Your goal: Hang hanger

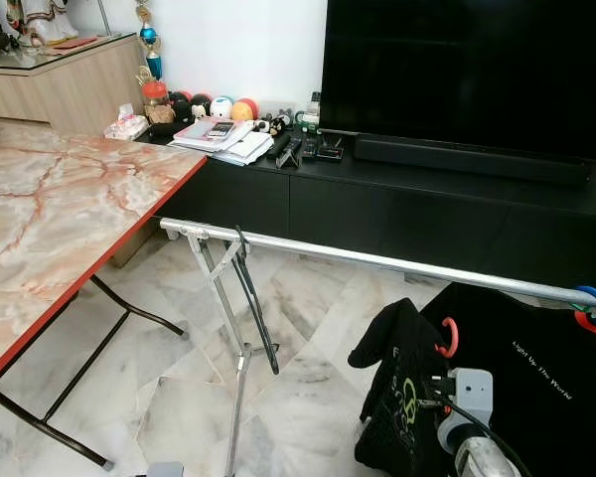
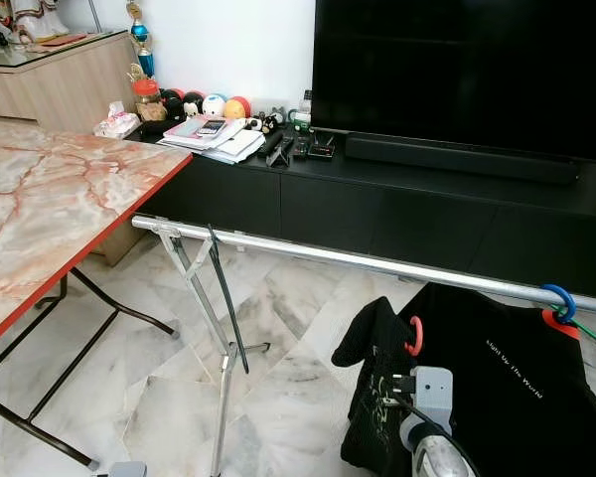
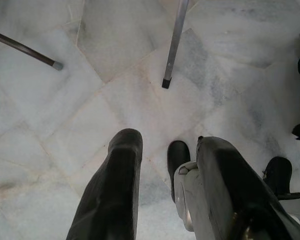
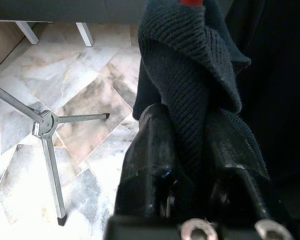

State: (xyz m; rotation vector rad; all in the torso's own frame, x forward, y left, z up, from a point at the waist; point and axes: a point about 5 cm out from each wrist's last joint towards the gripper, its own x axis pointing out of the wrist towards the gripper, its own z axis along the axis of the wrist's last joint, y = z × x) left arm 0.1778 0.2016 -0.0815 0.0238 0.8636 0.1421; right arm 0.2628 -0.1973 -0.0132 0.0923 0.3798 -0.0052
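Observation:
A silver rail [image 1: 377, 260] runs across in front of me, sloping down to the right. My right gripper [image 4: 187, 115] is shut on a dark knit garment [image 1: 397, 388] that sits on a red hanger. The hanger's red hook [image 1: 447, 338] stands just below the rail, apart from it. At the rail's right end a black T-shirt [image 1: 536, 378] hangs from a blue hook [image 1: 594, 301]. My left gripper [image 3: 165, 142] hangs low over the marble floor, open, with nothing between its fingers.
A marble-topped folding table [image 1: 60, 219] stands on the left. A black TV console [image 1: 427, 199] with a large TV lies behind the rail. The rack's silver stand [image 1: 240, 348] and a thin black hanger [image 1: 258, 308] hang under the rail's left end.

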